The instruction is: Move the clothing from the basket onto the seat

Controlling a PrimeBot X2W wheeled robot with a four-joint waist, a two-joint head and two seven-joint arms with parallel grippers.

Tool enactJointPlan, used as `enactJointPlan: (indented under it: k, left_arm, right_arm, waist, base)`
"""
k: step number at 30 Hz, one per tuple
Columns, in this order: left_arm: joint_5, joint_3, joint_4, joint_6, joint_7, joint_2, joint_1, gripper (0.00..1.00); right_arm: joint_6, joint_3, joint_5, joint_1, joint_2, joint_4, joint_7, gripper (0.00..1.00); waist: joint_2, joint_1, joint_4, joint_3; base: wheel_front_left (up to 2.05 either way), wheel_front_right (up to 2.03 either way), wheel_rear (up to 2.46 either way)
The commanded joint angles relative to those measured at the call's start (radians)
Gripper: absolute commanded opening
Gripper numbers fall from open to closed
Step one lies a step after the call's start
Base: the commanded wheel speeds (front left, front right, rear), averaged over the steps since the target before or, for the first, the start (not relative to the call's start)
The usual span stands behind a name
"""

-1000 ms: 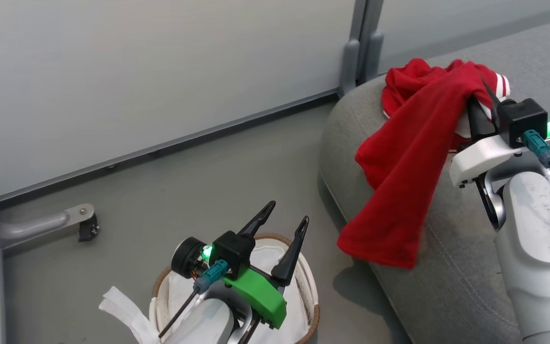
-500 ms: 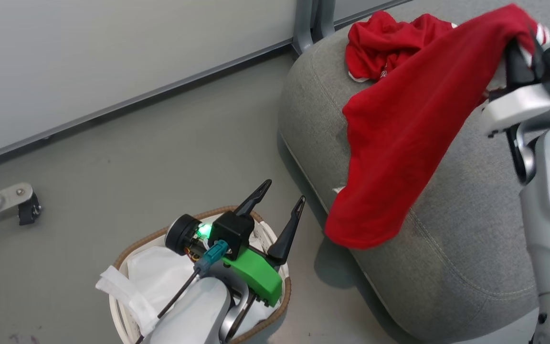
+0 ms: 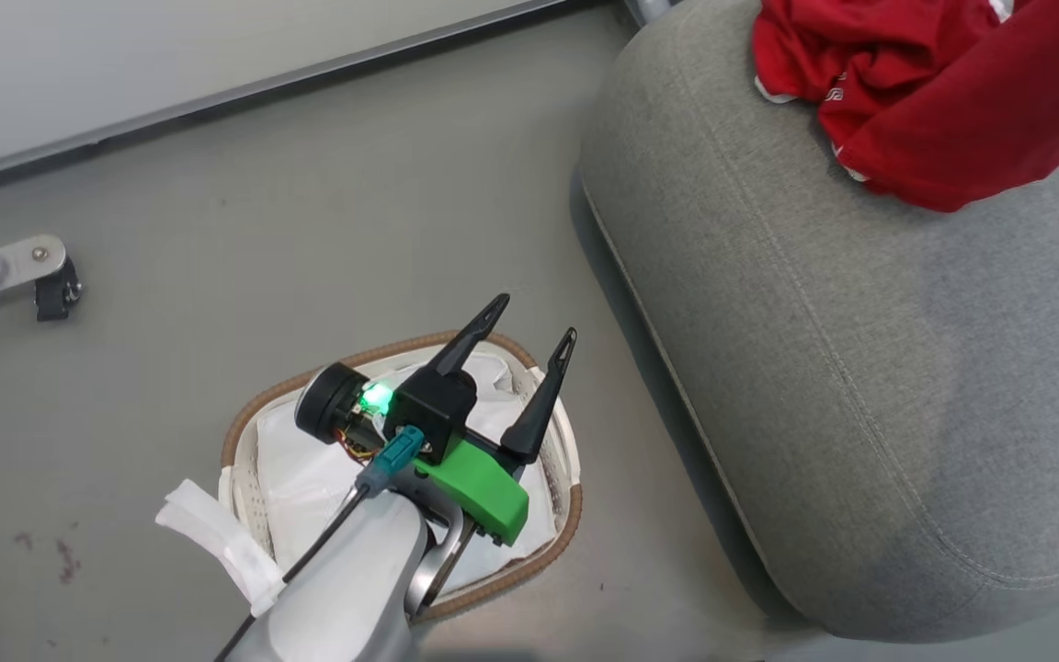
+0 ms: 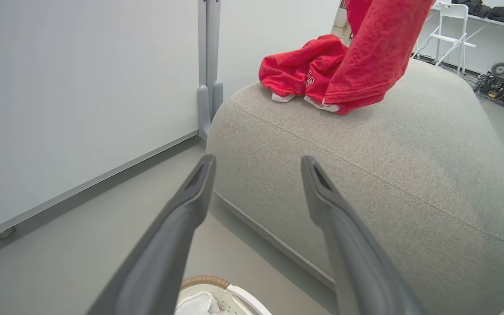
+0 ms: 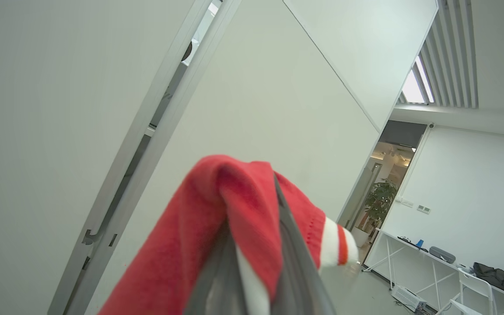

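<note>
Grey floor (image 3: 309, 184), smooth, with a few dark stains at the near left. A white wall (image 3: 79, 64) on a grey rail bounds it on the far side.

Nearest, the basket (image 3: 233, 441) stands on the floor just beside the seat (image 3: 860, 368). It holds a white liner (image 3: 300, 460). The left gripper (image 3: 536, 316) hovers over the basket, fingers spread apart and holding nothing.

Beyond, the clothing (image 4: 295, 70) is at the seat's far top. A crumpled piece (image 3: 814, 64) with white trim lies on the cushion. A second piece (image 3: 980, 138) hangs from above, its lower end reaching the first. The right gripper (image 5: 256, 218) is clamped on the second piece near its striped cuff, raised against wall and ceiling.

Farthest are a white chair (image 4: 453, 17) and a potted plant (image 5: 381, 197) by a doorway.
</note>
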Motion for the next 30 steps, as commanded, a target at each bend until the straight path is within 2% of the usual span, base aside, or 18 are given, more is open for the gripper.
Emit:
enactJointPlan:
  k: [1,9,11,19,25,26,27,28,29,30]
  left_arm:
    - [0.013,0.007,-0.005,-0.004,-0.001,0.011,-0.023,1.00]
    - [0.038,0.016,-0.032,-0.004,-0.001,0.032,-0.060,1.00]
    - [0.049,0.025,-0.039,-0.004,-0.001,0.035,-0.070,1.00]
    - [0.054,0.031,-0.038,-0.004,-0.001,0.034,-0.052,1.00]
    - [0.045,0.032,-0.030,-0.004,-0.001,0.033,-0.033,1.00]
    - [0.042,0.034,-0.029,-0.004,-0.001,0.032,-0.031,1.00]
    - [0.038,0.037,-0.029,-0.004,-0.001,0.031,-0.029,1.00]
    - [0.036,0.041,-0.029,-0.004,-0.001,0.031,-0.027,1.00]
    - [0.035,0.043,-0.029,-0.004,-0.001,0.029,-0.023,1.00]
    - [0.032,0.045,-0.029,-0.004,-0.001,0.027,-0.019,1.00]
  right_arm:
    - [-0.001,-0.007,-0.010,-0.005,0.004,0.017,0.000,0.00]
    - [-0.001,-0.117,-0.027,0.089,0.062,0.115,0.000,0.00]
    - [-0.001,-0.152,-0.032,0.152,0.110,0.143,0.000,0.00]
    - [-0.001,-0.229,-0.051,0.265,0.164,0.218,0.000,0.00]
    - [-0.001,-0.243,-0.070,0.328,0.190,0.211,0.000,0.00]
    - [-0.001,-0.241,-0.073,0.340,0.195,0.202,0.000,0.12]
    - [-0.001,-0.239,-0.074,0.352,0.198,0.195,0.000,0.38]
    - [-0.001,-0.237,-0.075,0.367,0.202,0.185,0.000,0.50]
    - [-0.001,-0.236,-0.074,0.378,0.204,0.177,0.000,0.83]
    - [-0.001,-0.235,-0.070,0.392,0.208,0.166,0.000,1.00]
  waist:
    - [0.0000,0.0000,0.050,0.066]
    - [0.0000,0.0000,0.094,0.168]
    - [0.0000,0.0000,0.101,0.190]
    - [0.0000,0.0000,0.098,0.201]
    - [0.0000,0.0000,0.080,0.186]
    - [0.0000,0.0000,0.077,0.180]
    - [0.0000,0.0000,0.075,0.175]
    - [0.0000,0.0000,0.073,0.167]
    - [0.0000,0.0000,0.072,0.161]
    - [0.0000,0.0000,0.071,0.150]
  base:
    - [0.00,0.00,0.00]
    - [0.00,0.00,0.00]
    - [0.00,0.00,0.00]
    - [0.00,0.00,0.00]
    - [0.00,0.00,0.00]
    - [0.00,0.00,0.00]
    - [0.00,0.00,0.00]
    - [0.00,0.00,0.00]
    - [0.00,0.00,0.00]
    - [0.00,0.00,0.00]
